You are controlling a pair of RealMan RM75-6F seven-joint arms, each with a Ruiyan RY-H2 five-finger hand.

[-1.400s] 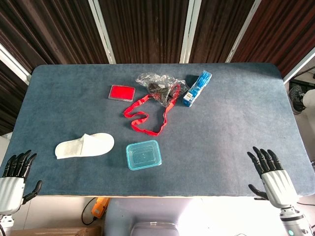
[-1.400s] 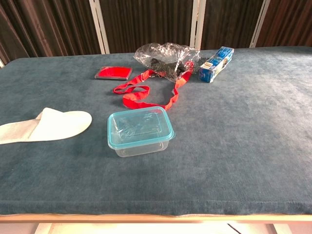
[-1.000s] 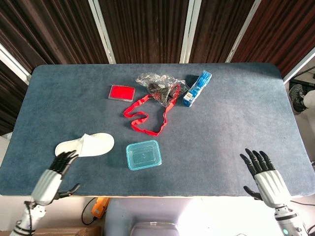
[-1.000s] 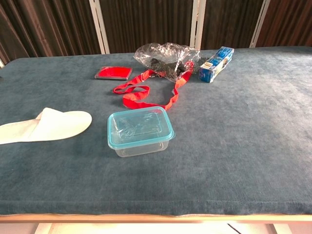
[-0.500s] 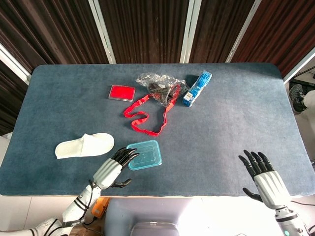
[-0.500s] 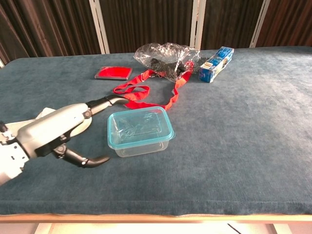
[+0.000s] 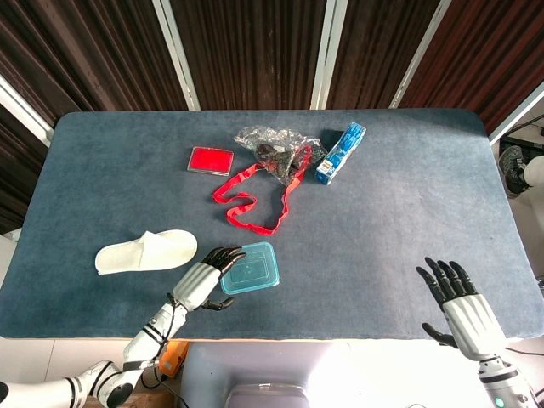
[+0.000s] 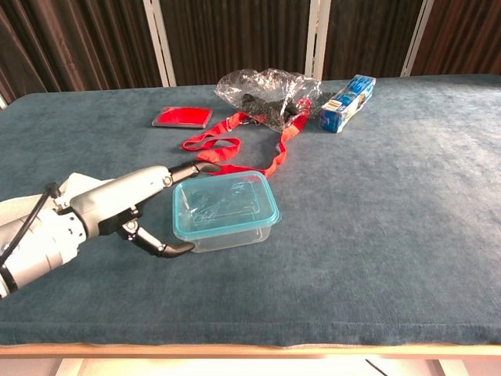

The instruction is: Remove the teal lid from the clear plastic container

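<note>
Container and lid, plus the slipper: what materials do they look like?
Clear plastic container: likely rigid transparent plastic; the cloth shows through its walls. Teal lid: translucent tinted plastic, glossy, with a moulded rim. White slipper: looks like soft matte fabric or nonwoven; which one I cannot tell.

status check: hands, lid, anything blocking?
Left hand open at teal lid, lid on clear plastic container. Right hand open, idle. Nothing blocking.

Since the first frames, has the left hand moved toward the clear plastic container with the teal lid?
Yes. The left hand has travelled from the table's near-left corner rightward, past the white slipper, up to the clear plastic container.
</note>
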